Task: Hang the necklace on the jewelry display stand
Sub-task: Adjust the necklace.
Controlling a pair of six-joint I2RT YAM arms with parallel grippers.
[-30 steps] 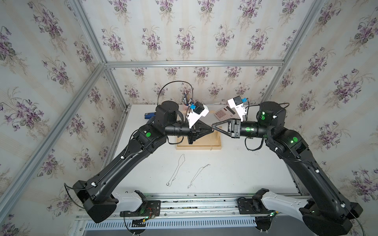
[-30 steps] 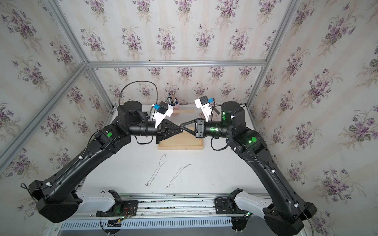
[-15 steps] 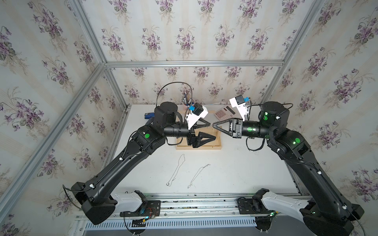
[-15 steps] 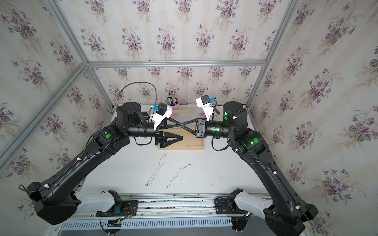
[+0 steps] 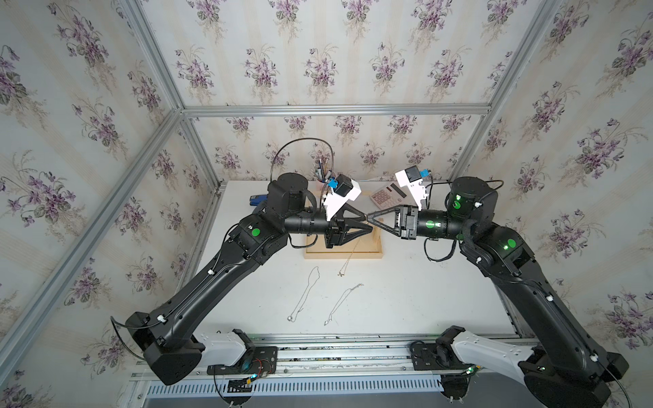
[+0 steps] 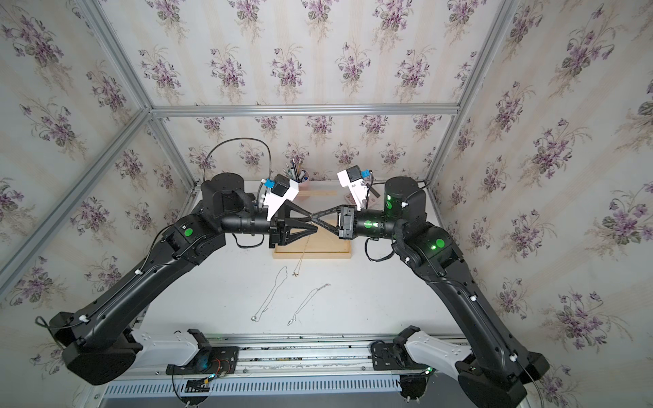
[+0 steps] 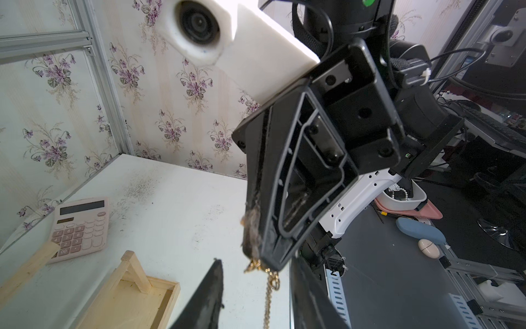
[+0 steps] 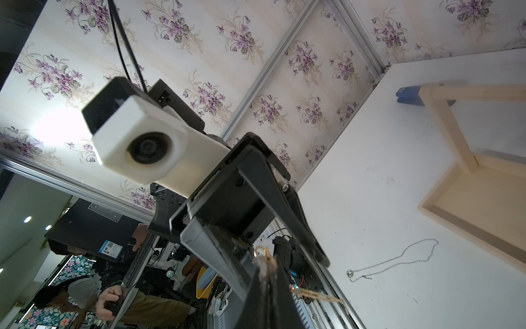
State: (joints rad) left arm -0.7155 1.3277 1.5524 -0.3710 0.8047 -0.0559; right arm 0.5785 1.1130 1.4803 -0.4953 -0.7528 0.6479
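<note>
Two grippers meet tip to tip above the stand (image 5: pixel 325 255), centre of a top view, likely for a hand-over. Right gripper (image 5: pixel 370 221): clamped on the clasp end of the gold necklace (image 7: pixel 268 299), holding it aloft. Left gripper (image 5: pixel 367 224): jaws part open, astride the hanging chain, gripping nothing visible. Necklace dangles past the stand's front edge, not yet hung.

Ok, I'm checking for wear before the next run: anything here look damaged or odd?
Yes: in the left wrist view the pad on the right pincer looks frayed, brownish fuzz peeling off beside the gold necklace it pinches. Dark smudges speckle the table.
</note>
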